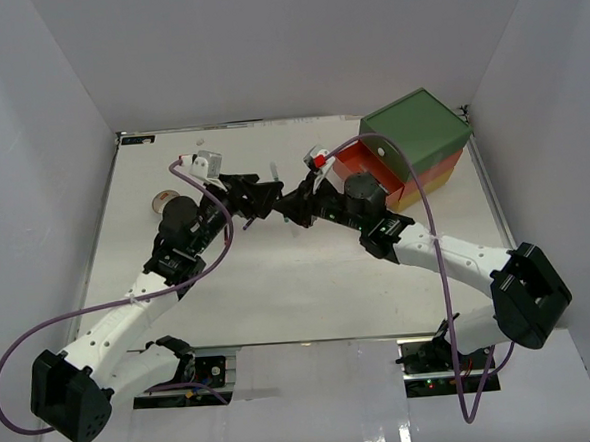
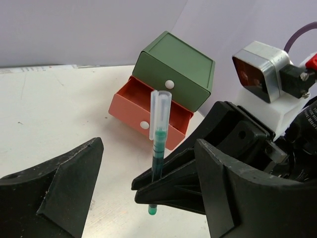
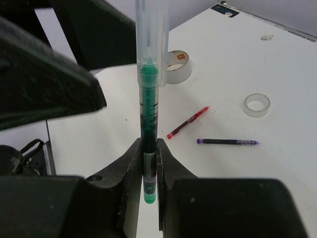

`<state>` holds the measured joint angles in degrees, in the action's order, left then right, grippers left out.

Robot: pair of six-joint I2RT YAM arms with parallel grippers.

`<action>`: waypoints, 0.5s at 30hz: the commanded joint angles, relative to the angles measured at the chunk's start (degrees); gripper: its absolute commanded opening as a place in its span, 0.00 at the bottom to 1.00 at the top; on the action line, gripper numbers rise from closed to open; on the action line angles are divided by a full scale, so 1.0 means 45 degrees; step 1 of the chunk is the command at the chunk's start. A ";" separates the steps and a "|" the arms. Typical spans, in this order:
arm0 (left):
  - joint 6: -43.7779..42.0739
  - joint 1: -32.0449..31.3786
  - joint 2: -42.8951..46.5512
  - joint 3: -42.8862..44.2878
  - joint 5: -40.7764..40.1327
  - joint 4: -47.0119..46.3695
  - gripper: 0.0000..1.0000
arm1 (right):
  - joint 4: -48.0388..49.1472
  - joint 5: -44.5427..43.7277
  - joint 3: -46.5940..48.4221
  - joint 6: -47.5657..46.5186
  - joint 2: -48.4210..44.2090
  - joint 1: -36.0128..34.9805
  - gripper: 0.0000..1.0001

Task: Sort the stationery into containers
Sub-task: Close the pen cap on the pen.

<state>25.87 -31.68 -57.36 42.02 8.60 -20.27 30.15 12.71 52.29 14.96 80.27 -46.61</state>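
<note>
Presently: green pen [image 3: 148, 114], upright, top cut off at 12 o'clock, clenched in right hand [image 3: 148, 171]; left hand [image 2: 148, 186] released. Tape roll [image 3: 177, 66] label, red print, unreadable.

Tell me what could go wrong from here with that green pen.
The right gripper pinches the green pen near its lower end only, so the tall upright barrel may pivot or slip in transit. The left gripper's open fingers flank the pen; pulling away askew could knock it.
</note>
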 commanded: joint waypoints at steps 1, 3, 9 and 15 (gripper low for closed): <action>-0.0650 -0.0030 0.0462 0.0895 0.0100 0.0674 0.85 | 0.0702 0.1058 -0.0233 -0.0900 -0.0708 0.0181 0.08; -0.1213 -0.0011 0.0501 0.1149 0.0158 0.0988 0.85 | 0.0682 0.1684 -0.0331 -0.1039 -0.0942 0.0474 0.08; -0.2173 0.0516 0.0464 0.2048 0.2147 0.1789 0.85 | 0.0702 0.4711 -0.0449 -0.1079 -0.1314 0.1646 0.08; -0.2584 0.0907 -0.0084 0.3023 0.5488 0.1907 0.85 | 0.0080 0.7272 -0.0020 -0.1584 -0.1431 0.2096 0.08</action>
<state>16.43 -28.12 -57.32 52.38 23.42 -12.93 30.06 37.08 50.35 10.20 75.46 -37.45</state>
